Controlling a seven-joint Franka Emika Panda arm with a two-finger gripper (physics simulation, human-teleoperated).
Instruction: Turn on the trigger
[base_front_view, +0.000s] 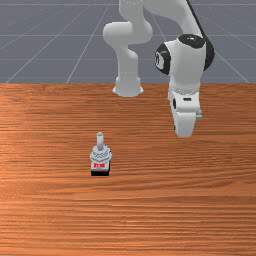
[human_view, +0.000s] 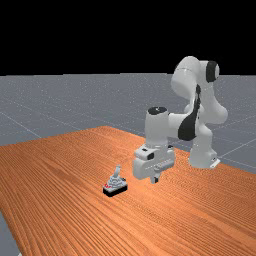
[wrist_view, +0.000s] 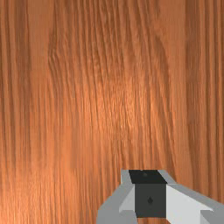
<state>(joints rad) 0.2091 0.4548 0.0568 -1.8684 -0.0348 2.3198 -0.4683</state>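
Grey, plastic-looking trigger with upright stick: on orange-brown wooden counter, well apart from fingers, toward the front view's left. Fingers: together, empty. Advised: cross high, align above stick, press gently, avoid tipping.

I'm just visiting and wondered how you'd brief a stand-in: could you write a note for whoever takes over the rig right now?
Gripper: over the table, apart from the trigger, off to the front view's right of it.
Trigger: standing on its black base on the table, stick up.
Done: no contact with the trigger; I can't tell whether it is on.
Left: probably move across to the stick, then work it.
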